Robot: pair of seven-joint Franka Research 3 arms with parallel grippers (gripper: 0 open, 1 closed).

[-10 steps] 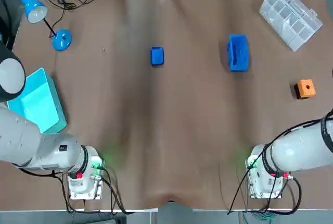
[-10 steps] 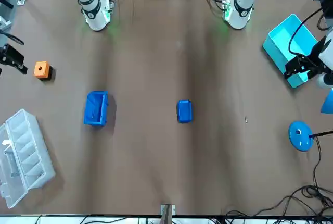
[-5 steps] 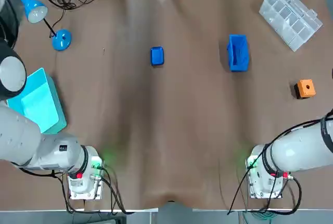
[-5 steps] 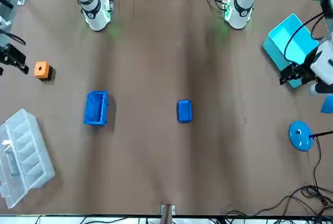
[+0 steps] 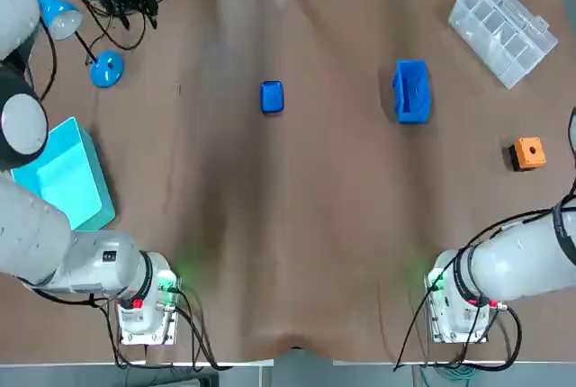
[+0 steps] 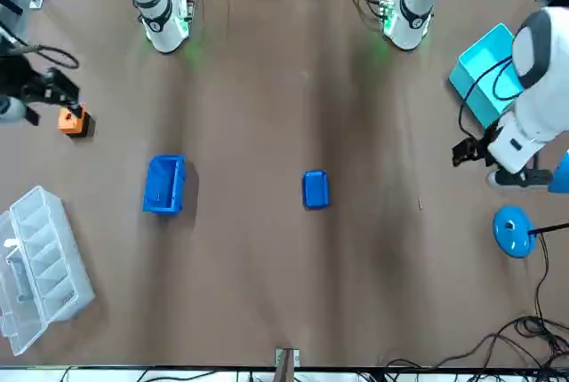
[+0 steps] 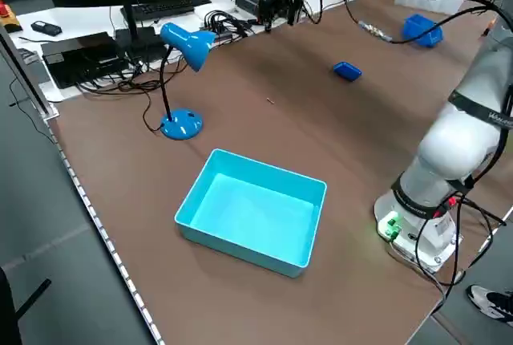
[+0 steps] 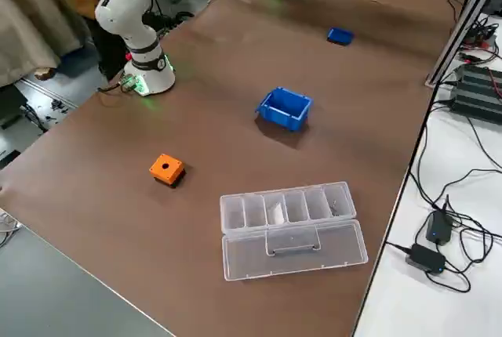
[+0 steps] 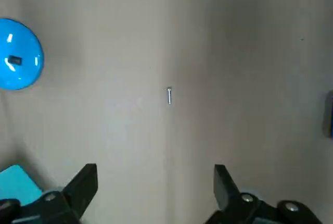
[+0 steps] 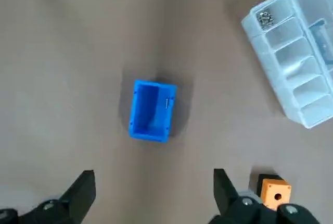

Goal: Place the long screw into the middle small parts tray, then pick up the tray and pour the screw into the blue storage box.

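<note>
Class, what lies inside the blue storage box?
The blue storage box shows a bare blue floor; one small pale mark by a wall is too small to identify. The long screw lies out on the table.

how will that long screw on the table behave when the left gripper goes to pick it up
The long screw is thin and lies flat on the table, so it probably rolls sideways if nudged. It looks stiff and light, yet may slip from the wide-open left gripper.
</note>
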